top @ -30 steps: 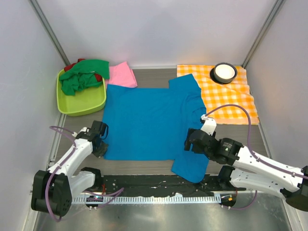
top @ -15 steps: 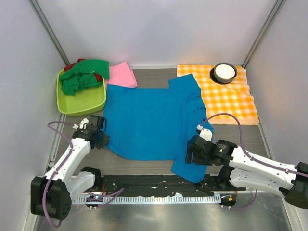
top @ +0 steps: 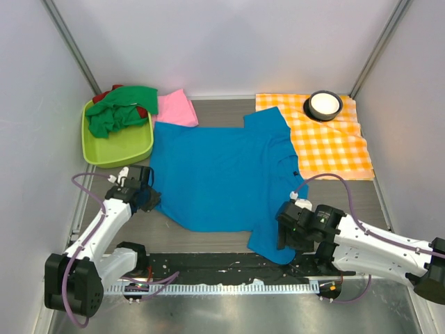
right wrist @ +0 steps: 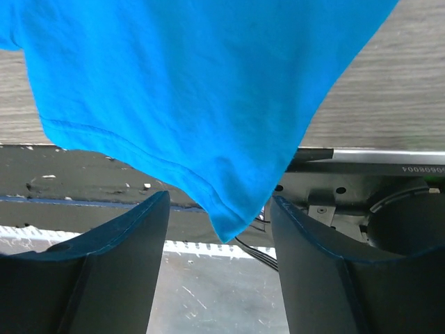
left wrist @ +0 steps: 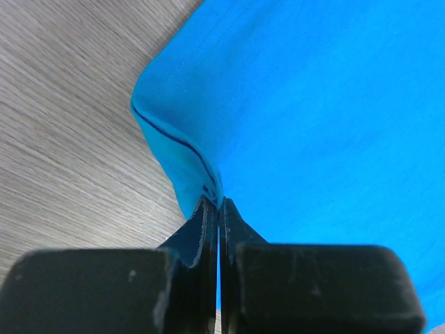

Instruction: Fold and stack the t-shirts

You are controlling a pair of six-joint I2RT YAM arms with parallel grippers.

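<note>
The left gripper (top: 151, 200) has shifted toward 1 o'clock, drawing with it the pinched hem corner of the blue t-shirt (top: 215, 174). That 7 o'clock corner no longer lies square on the table, and the near hem now runs slanted. The right gripper (top: 287, 236) has slid toward 6 o'clock, off the shirt's body, to the near sleeve's tip.

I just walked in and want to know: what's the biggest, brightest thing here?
The bright blue t-shirt spread across the middle of the table grabs the eye first. The left end effector pinches its near-left edge shut, while the right end effector stands open by the near sleeve. Far right lies an orange checked cloth.
</note>
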